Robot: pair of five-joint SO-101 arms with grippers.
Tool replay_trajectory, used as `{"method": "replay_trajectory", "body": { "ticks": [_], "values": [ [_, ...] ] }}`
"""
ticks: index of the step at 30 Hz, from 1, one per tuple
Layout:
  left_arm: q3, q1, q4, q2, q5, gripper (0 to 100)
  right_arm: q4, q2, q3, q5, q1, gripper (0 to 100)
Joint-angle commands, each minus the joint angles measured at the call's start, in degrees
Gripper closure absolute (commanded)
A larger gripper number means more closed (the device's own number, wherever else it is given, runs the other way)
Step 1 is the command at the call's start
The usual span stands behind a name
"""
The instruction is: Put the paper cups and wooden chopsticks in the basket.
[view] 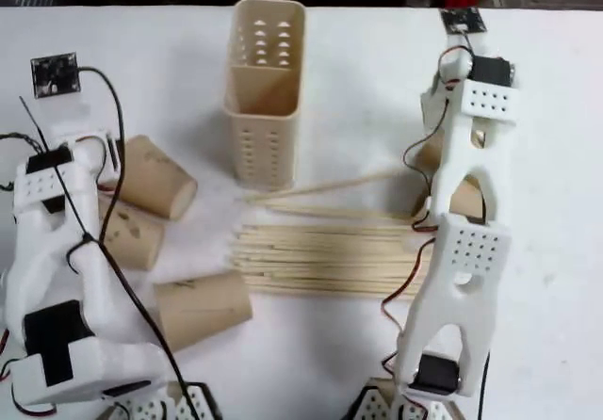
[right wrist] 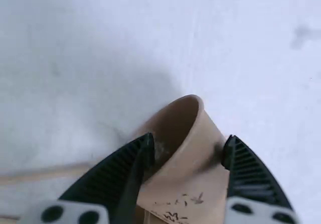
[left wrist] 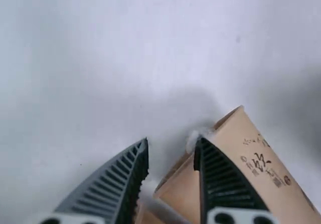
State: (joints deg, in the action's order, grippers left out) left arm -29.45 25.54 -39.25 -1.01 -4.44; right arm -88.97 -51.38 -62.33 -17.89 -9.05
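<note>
Closest in, the left tool has its two ribbed fingers spread. The rim of a paper cup lying on its side sits at the tip of one finger, and the fingers have not closed on it. The right tool has a second cup across its gap. One fingertip is at the edge of the open mouth and the other is pressed to the outer wall, so it has hold of that cup, low over the white bench. From above, three cups lie on their sides beside the left arm: a far cup, a middle cup touching the arm, and a near cup. A tall cream basket with rows of holes stands upright at the far middle of the bench. On its near side, between the two arms, the wooden chopsticks lie flat in a loose bundle. A couple of stray sticks lie at an angle between the bundle and the basket. The bundle's right end runs under the right arm.
</note>
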Motion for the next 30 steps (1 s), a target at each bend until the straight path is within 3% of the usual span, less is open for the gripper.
{"method": "replay_trajectory", "body": {
  "ticks": [1, 6, 12, 22, 30],
  "values": [
    [-3.08, -0.04, 2.29, 0.31, 0.62, 83, -4.7, -1.63, -9.32, 0.18, -2.68, 76.9],
    [-3.43, -0.04, 2.73, 0.31, 0.62, 83, -9.19, -4.44, -15.47, 0.09, -6.37, 78.0],
    [-3.34, -0.04, 2.81, 0.4, 0.62, 83, -9.19, -4.62, -16.26, 0.09, -10.51, 98.8],
    [-3.52, -0.04, 2.81, 0.48, 0.62, 83, -9.45, 4.09, -20.84, 4.04, -15.08, 98.2],
    [-3.6, -0.04, 2.81, 0.57, 0.62, 83, -9.19, 18.07, -20.92, 12.04, -8.66, 98.2]
  ]
}}
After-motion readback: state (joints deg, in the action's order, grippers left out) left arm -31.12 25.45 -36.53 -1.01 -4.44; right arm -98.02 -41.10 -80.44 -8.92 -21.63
